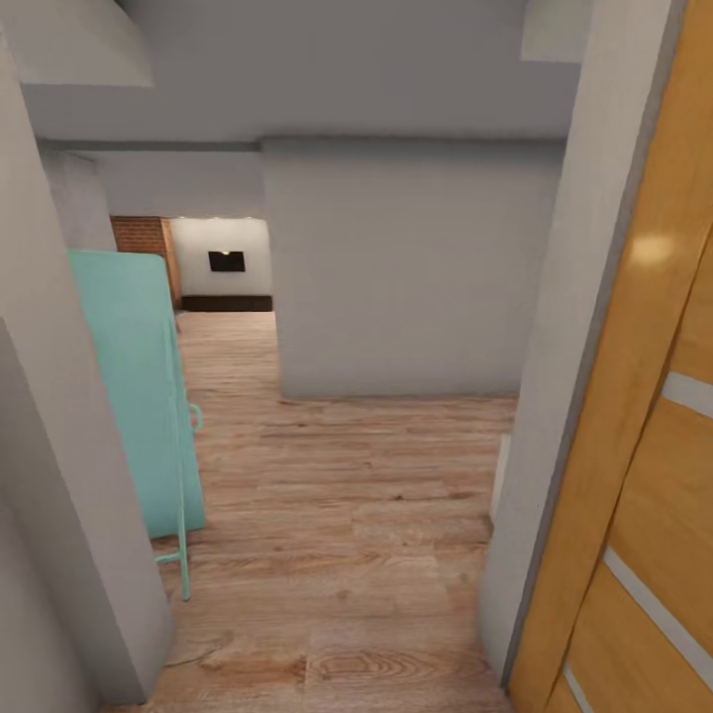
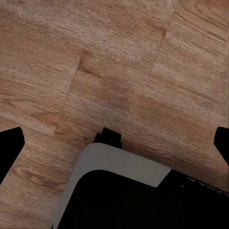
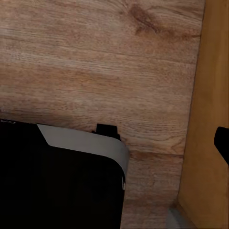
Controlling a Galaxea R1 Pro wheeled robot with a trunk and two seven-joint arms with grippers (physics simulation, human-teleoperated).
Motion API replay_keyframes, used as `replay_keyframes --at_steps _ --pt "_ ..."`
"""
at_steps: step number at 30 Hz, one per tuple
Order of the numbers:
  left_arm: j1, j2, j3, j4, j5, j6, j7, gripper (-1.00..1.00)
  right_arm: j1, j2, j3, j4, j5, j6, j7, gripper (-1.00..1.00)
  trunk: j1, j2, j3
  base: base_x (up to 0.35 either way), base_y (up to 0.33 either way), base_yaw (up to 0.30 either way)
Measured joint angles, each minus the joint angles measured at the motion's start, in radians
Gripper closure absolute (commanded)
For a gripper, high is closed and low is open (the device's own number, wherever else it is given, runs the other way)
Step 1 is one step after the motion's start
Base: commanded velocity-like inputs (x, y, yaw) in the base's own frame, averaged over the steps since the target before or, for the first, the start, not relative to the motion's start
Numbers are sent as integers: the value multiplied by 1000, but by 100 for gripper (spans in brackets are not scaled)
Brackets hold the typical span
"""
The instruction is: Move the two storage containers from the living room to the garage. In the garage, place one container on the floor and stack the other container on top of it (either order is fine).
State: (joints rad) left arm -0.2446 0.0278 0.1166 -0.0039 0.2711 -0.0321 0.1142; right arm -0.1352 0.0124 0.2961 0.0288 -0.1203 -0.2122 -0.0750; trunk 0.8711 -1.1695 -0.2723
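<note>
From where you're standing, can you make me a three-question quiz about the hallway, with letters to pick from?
1. Where is the mint-green panel?
A. on the hallway's left side
B. flat on the floor
C. at the far end wall

2. What colour is the panelled door at the right edge?
A. blue
B. orange-brown wood
C. black

3. How does the mint-green panel stand?
A. shut flat in its frame
C. hung on hinges
B. upright, with a thin leg at its side

Answers: 1 A, in the head view it stands upright by the left wall. 2 B, its surface is warm wood with pale grey strips. 3 B, its thin leg sticks out over the wood-plank floor.
</note>
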Motion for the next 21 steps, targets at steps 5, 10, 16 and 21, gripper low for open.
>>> replay_keyframes --at_steps 5,10,16,21 --pt "0 0 -1 0 0 0 0 -100 0 2 0 0 0 -5 -5 -100 0 0 0 322 0 14" --pt "0 0 -1 0 0 0 0 -100 0 4 0 0 0 -4 -6 -100 0 0 0 322 0 4" --pt "0 0 -1 0 0 1 0 -100 0 6 0 0 0 -8 -7 -100 0 0 0 322 0 165" --pt "0 0 -1 0 0 2 0 -100 0 3 -4 0 -1 -1 -5 -100 0 0 0 322 0 193"
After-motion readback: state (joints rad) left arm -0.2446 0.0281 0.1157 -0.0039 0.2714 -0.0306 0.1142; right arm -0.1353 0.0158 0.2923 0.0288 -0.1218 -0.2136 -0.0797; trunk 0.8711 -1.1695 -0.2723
